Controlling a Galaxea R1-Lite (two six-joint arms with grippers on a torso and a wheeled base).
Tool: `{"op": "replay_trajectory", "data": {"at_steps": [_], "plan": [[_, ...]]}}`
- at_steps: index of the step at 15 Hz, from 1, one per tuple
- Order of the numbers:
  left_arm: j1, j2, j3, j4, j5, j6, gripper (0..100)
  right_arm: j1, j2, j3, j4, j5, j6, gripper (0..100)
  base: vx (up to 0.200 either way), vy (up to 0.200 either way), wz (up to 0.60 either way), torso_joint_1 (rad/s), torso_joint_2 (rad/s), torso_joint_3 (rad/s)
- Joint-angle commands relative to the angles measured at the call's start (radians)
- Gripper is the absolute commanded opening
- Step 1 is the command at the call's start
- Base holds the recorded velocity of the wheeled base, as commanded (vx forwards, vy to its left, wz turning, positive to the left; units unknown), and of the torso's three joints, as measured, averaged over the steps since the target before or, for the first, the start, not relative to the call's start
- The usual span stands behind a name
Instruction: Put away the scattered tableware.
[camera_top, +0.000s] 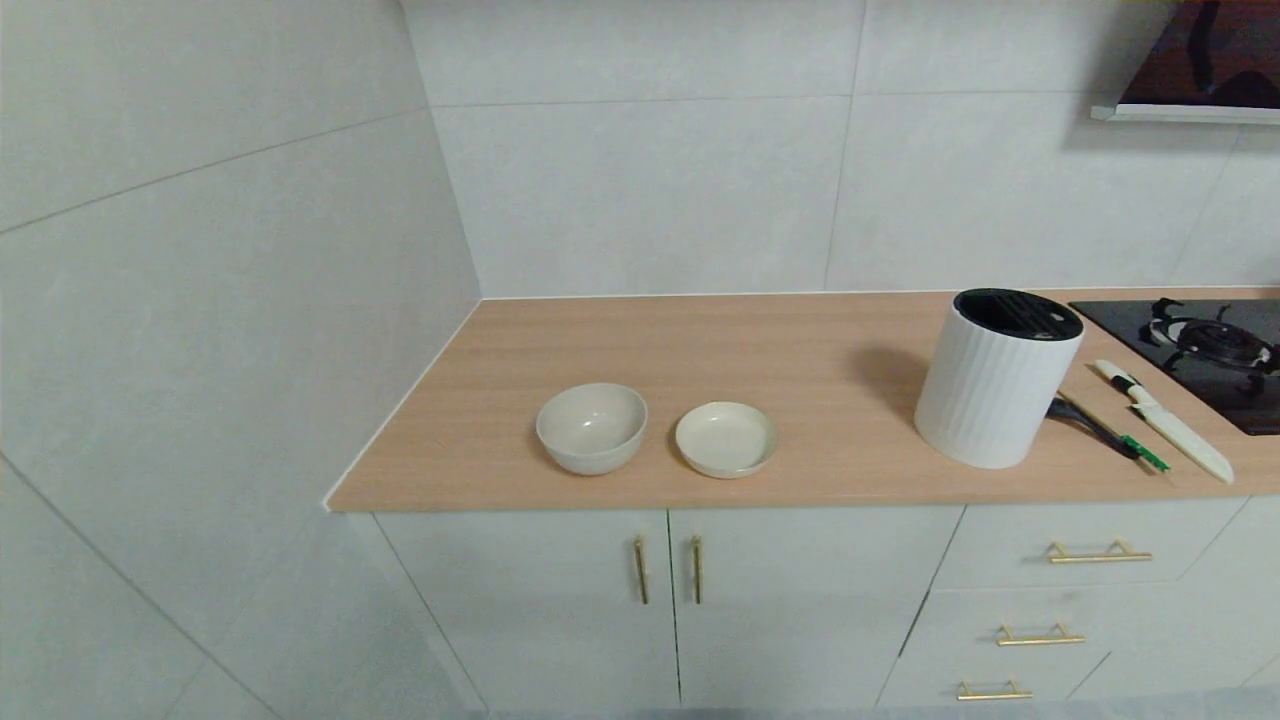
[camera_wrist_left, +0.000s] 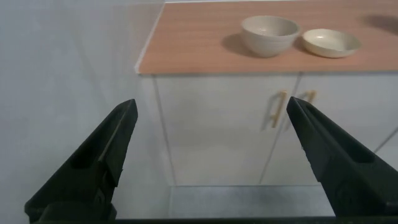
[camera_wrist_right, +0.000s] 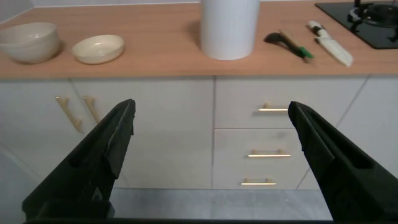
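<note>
Wood counter (camera_top: 820, 350) runs along a tiled wall (camera_top: 640, 180), w/ the corner on the robot's left. Bowl (camera_top: 591, 427) sits upright nr the front edge, toward the left end. Small dish (camera_top: 725, 438) sits just beside it on the right, also upright, w/ a narrow gap btwn them.

Well to the right stands a white ribbed holder (camera_top: 995, 380) w/ a black slotted top, upright. By its base on the right lies a black spatula (camera_top: 1095, 428) w/ a green end on the handle. Its head is right at the holder; can't tell if they touch. Further right a knife (camera_top: 1165, 420) w/ a white blade lies flat, roughly parallel to the spatula and apart from it. The blade points toward the front edge, the handle toward the black stove (camera_top: 1200, 350) at the far right. Corner of a hood (camera_top: 1190, 60) hangs on the wall above the stove.

Under the counter, two cupboard doors (camera_top: 560, 600) w/ gold handles sit below the bowl & dish. Drawers (camera_top: 1090, 550) w/ gold bar handles sit below the holder.

Left gripper (camera_wrist_left: 211, 102) has its fingers spread wide and holds nothing. It's back from the cupboard doors, well short of the bowl. Right gripper (camera_wrist_right: 211, 104) is the same, spread wide and holding nothing. It's back from the drawers, w/ the holder, spatula & knife up ahead on the counter.
</note>
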Motion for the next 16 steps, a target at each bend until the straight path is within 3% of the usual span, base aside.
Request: {"op": "replay_trajectory", "data": {"at_steps": [1,13,16], "plan": [[0.000,0.000,0.000,0.000,0.000,0.000,100,0.000,0.000,0.000,0.000,0.000,0.000,100,0.000,0.000,0.00,0.000,0.00,0.000],[0.000,0.000,0.000,0.000,0.001,0.000,100,0.000,0.000,0.000,0.000,0.000,0.000,100,0.000,0.000,0.00,0.000,0.00,0.000],[0.000,0.000,0.000,0.000,0.001,0.000,100,0.000,0.000,0.000,0.000,0.000,0.000,100,0.000,0.000,0.00,-0.150,0.32,0.170]]}}
